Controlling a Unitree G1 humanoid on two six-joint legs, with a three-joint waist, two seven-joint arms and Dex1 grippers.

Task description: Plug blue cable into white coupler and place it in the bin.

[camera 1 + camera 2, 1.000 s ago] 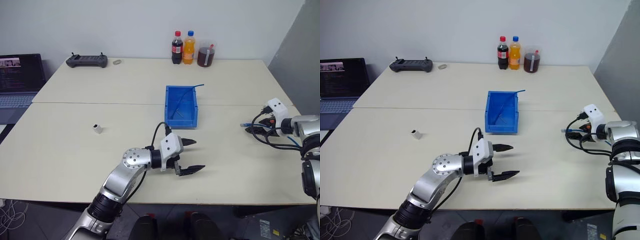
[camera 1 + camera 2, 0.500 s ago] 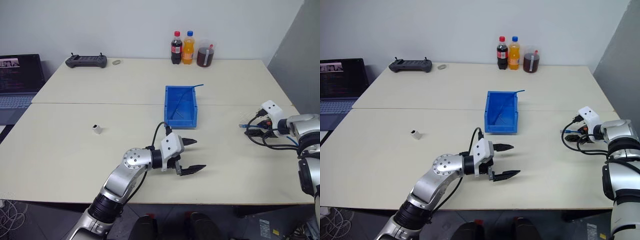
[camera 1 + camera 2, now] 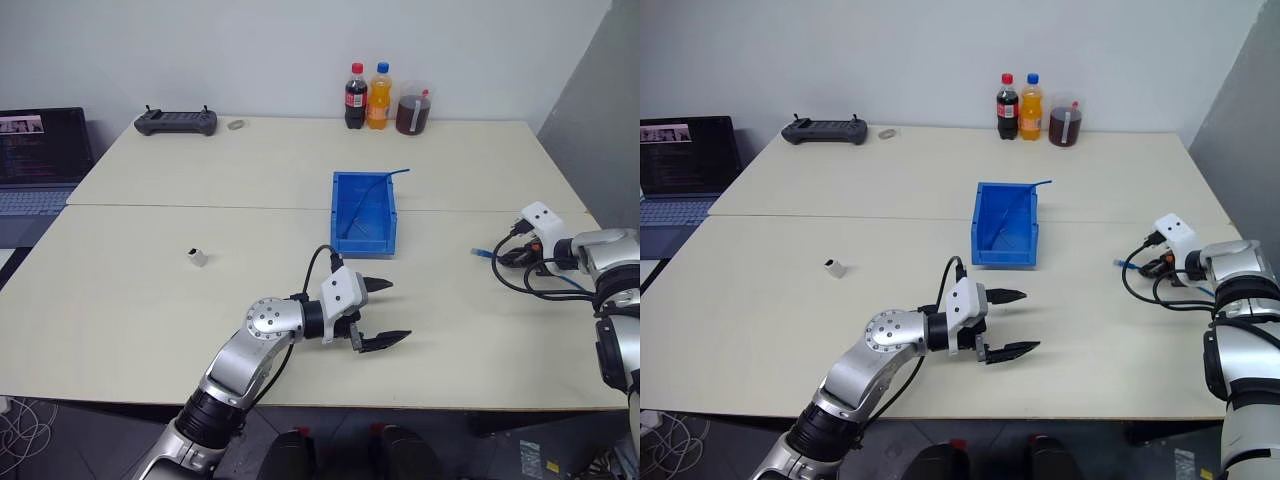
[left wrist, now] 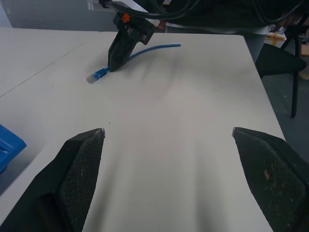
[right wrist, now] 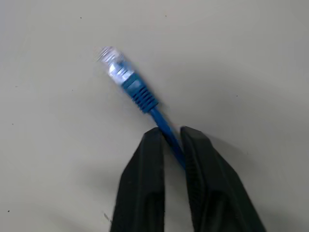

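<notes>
A pale beige surface (image 3: 200,310) made of two tables pushed together. Near the right edge, the right gripper (image 5: 169,137) is closing its jaws on the blue cable (image 5: 140,94), around the cord just behind the plug; the clear plug end sticks out past the fingertips, close above the surface, pointing toward the middle. From the left wrist view the same cable (image 4: 145,49) trails back from that gripper toward the right edge. The left gripper (image 3: 378,312) hovers near the front edge, roughly in the middle, with its jaws spread wide and holding nothing. The bin (image 3: 364,212), bright blue and open-topped, sits near the centre of the surface, with a thin darker blue wire (image 3: 385,176) poking out over its far rim. The white coupler (image 3: 197,258) lies alone toward the left side, well apart from both grippers and the bin. Along the far edge stand two soft drink bottles (image 3: 366,97) and a jar of dark liquid (image 3: 411,109), and toward the far left corner lies a black handheld controller (image 3: 176,121).
</notes>
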